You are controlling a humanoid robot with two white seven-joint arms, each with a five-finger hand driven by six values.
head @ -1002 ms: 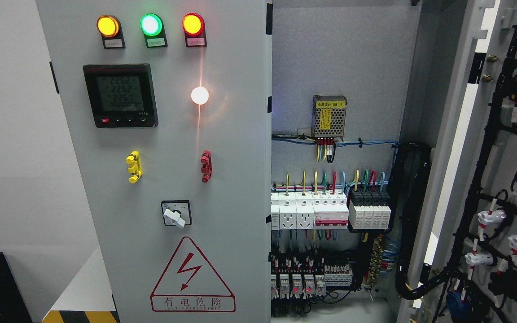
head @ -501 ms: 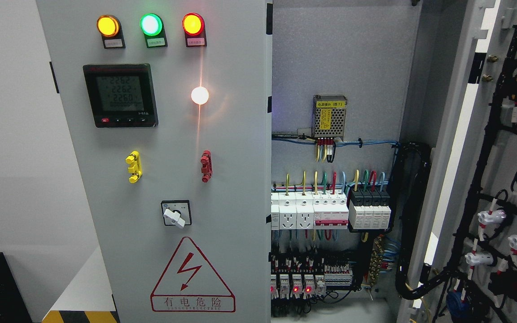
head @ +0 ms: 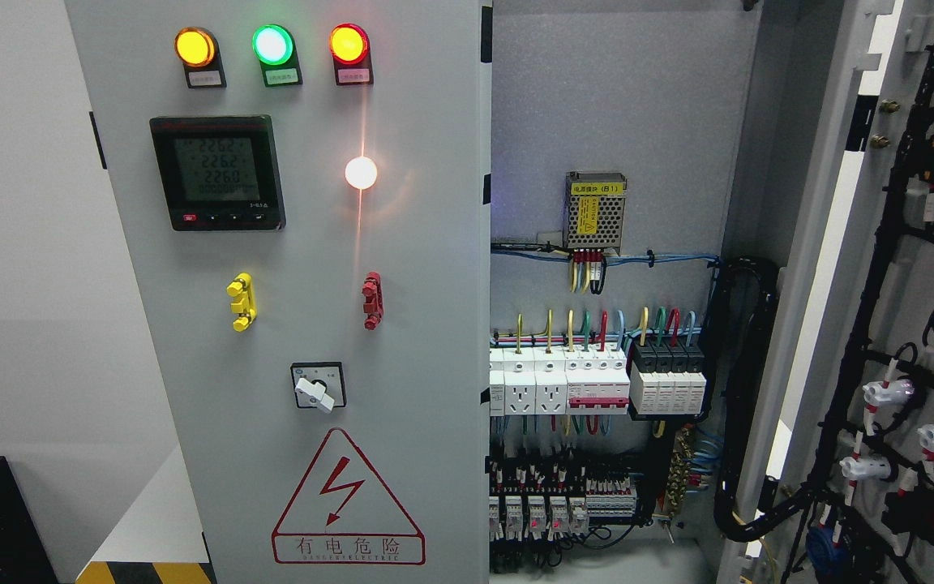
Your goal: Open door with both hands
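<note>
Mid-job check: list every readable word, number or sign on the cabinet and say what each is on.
"有电危险": under the red lightning triangle on the left door.
"2262", "2262", "2260": meter display.
Indicator lamp labels, power supply label, small print under the warning: too small to read.

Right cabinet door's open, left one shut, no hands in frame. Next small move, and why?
Probably bring a hand up to the free right edge of the grey left cabinet door with the indicator lamps. That door is closed, while the grey right door stands swung wide, exposing the white breakers. No handle shows on the left door, so its edge seems the likeliest grip.
</note>
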